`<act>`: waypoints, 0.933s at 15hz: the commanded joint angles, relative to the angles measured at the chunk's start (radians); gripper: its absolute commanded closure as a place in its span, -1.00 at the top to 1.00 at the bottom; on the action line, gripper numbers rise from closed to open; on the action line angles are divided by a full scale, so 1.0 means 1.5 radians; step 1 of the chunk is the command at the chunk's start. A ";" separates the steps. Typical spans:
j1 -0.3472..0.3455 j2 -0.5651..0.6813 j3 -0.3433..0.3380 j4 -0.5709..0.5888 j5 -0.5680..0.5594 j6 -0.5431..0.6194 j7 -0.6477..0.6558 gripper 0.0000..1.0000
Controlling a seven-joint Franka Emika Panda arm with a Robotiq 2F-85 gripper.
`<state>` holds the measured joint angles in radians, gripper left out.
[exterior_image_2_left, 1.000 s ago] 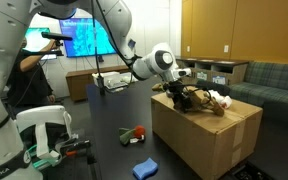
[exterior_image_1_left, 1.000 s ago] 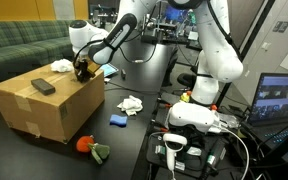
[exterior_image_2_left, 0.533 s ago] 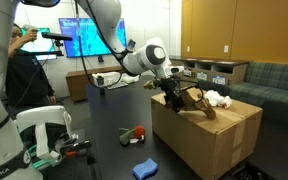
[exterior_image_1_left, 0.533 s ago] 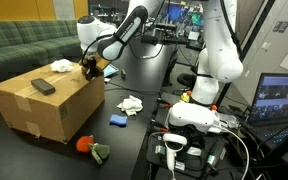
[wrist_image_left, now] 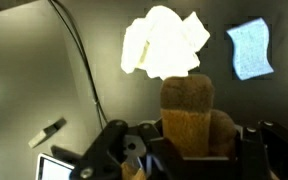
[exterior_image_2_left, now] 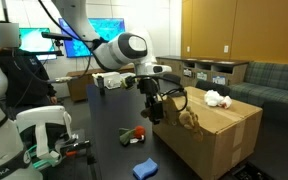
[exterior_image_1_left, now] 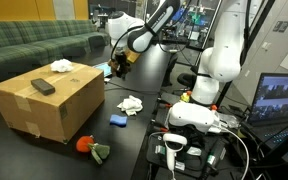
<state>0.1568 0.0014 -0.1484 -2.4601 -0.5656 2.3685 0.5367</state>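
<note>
Cardboard box (exterior_image_1_left: 44, 108): one
White crumpled cloths (exterior_image_1_left: 61, 66): two, counting the second cloth (exterior_image_1_left: 131, 103) lying off the box
Blue sponge (exterior_image_1_left: 118, 119): one
Brown plush toy (wrist_image_left: 188, 112): one
Red and green toy (exterior_image_1_left: 88, 146): one
Black flat object (exterior_image_1_left: 44, 87): one
Green couch (exterior_image_1_left: 24, 40): one
Small white stick (wrist_image_left: 49, 132): one, too small to identify

The arm (exterior_image_1_left: 156, 20) stretches out bent, pincer (exterior_image_2_left: 155, 106) pointing downward and clamped tight.

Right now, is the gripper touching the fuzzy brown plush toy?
Touching: the wrist view shows the fuzzy brown plush toy pinched between the two fingers of the gripper.
</note>
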 commanded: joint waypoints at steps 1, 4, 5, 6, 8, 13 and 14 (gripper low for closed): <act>-0.068 -0.098 0.028 -0.108 -0.016 -0.013 -0.029 -0.78; -0.113 -0.082 0.041 -0.140 -0.029 0.011 -0.011 -0.78; -0.123 -0.064 0.042 -0.144 -0.026 0.025 -0.013 -0.79; -0.131 -0.041 0.043 -0.147 -0.026 0.044 -0.008 -0.78; -0.142 0.016 0.043 -0.143 -0.031 0.089 0.015 -0.78; -0.124 0.196 0.017 -0.082 -0.017 0.199 0.063 -0.78; -0.110 0.232 0.007 -0.066 -0.020 0.220 0.079 -0.77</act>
<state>-0.0468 0.1884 -0.1079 -2.6523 -0.5873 2.6230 0.5962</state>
